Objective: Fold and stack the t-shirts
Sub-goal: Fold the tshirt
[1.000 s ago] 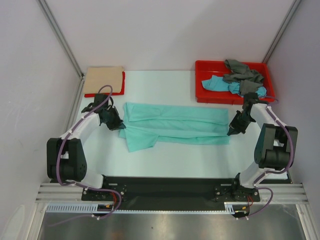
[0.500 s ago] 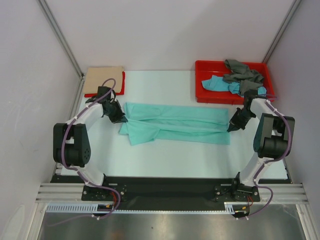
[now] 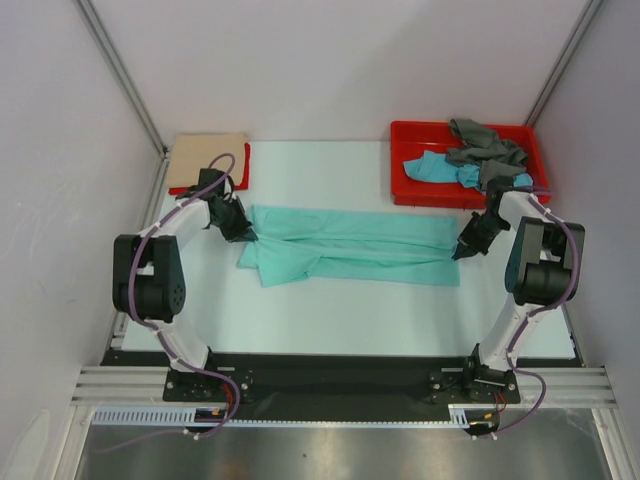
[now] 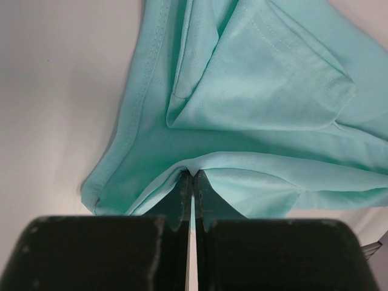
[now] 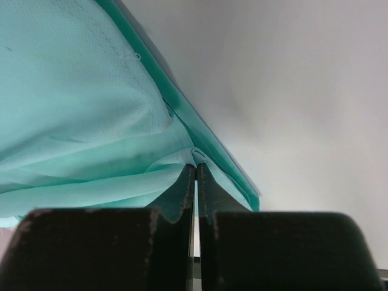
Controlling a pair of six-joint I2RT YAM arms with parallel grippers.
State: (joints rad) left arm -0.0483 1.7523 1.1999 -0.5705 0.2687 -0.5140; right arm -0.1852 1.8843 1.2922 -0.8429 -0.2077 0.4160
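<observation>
Mid-task, roughly two of five done by the look of it. Folded and stacked at far-left corner: beige t-shirt (image 3: 205, 160) on top of red t-shirt (image 3: 243, 172), only a red edge showing. Across the middle of the table (image 3: 330, 310): mint-green t-shirt (image 3: 350, 248), folded into a long band, flap sticking out near left, not yet compact. Left gripper (image 3: 243, 235) pressed together on a pinch of its left end; right gripper (image 3: 462, 252) likewise nipping the right-end hem. Waiting crumpled in red tray (image 3: 400, 190), far right: grey t-shirt (image 3: 485, 145) and turquoise-blue t-shirt (image 3: 435, 167). Thin soft knit, stitched hems, layered creases by the left pinch. Tray rigid glossy plastic; table smooth, pale.
</observation>
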